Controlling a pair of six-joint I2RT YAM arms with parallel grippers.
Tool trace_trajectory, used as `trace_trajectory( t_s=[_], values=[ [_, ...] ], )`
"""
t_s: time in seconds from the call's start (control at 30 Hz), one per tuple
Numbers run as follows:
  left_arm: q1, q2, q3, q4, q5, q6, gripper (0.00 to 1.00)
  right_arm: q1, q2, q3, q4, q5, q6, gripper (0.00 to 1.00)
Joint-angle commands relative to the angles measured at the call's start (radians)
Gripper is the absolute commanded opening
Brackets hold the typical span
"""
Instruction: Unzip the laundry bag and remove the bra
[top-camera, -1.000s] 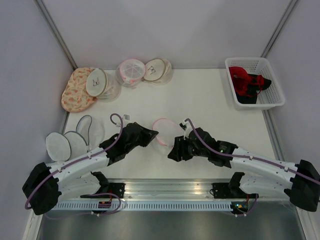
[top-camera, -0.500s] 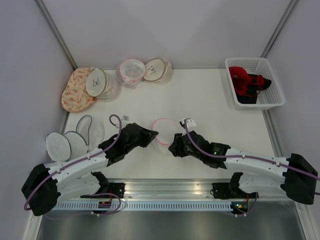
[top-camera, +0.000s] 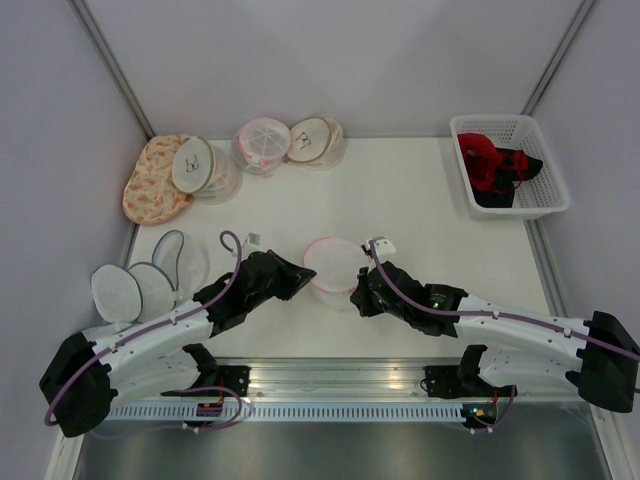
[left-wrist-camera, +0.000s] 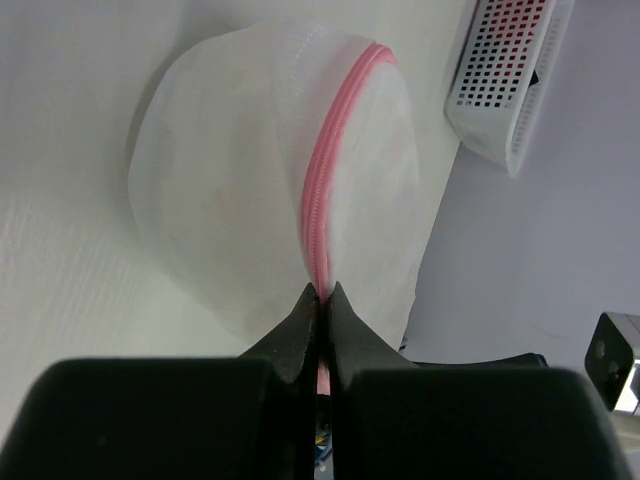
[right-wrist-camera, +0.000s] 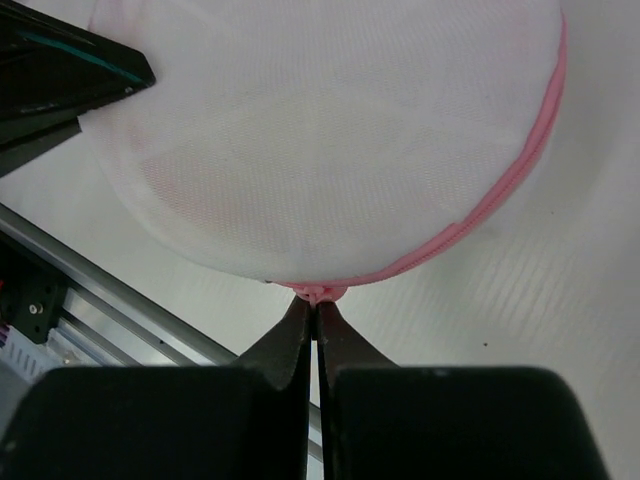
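Observation:
The laundry bag (top-camera: 332, 260) is a round white mesh pouch with a pink zipper, lying mid-table between both arms. My left gripper (top-camera: 306, 268) is shut on the zipper seam at the bag's left edge; in the left wrist view its fingertips (left-wrist-camera: 322, 292) pinch the pink zipper (left-wrist-camera: 318, 180). My right gripper (top-camera: 357, 288) is shut at the bag's near right edge. In the right wrist view, that gripper (right-wrist-camera: 316, 302) pinches a small pink zipper tab (right-wrist-camera: 326, 292) under the bag (right-wrist-camera: 320, 130). The bra is hidden inside the mesh.
A white basket (top-camera: 500, 122) holding red and black garments stands at the back right, also seen as the basket (left-wrist-camera: 500, 80). Several other mesh bags (top-camera: 262, 145) and a floral one (top-camera: 150, 180) sit at the back left. Flat bags (top-camera: 118, 290) lie left. A metal rail (right-wrist-camera: 100, 290) runs along the near edge.
The right gripper moved in to the bag's near edge and shut on the pink zipper tab. The bag now shows as a fuller round shape. The left gripper kept its grip.

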Motion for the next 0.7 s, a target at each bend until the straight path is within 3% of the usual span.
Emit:
trace_trajectory(
  t_s=[0.0, 0.27, 0.67],
  values=[
    [0.005, -0.040, 0.035, -0.040, 0.020, 0.203, 0.02, 0.004, -0.007, 0.063, -0.191, 0.003, -0.045, 0.00],
    [0.087, -0.048, 0.061, -0.065, 0.287, 0.484, 0.02, 0.003, -0.018, 0.089, -0.308, 0.075, -0.078, 0.00],
    [0.253, -0.025, 0.190, -0.266, 0.439, 0.769, 0.02, 0.004, 0.011, 0.223, -0.515, 0.150, -0.141, 0.01]
  ],
)
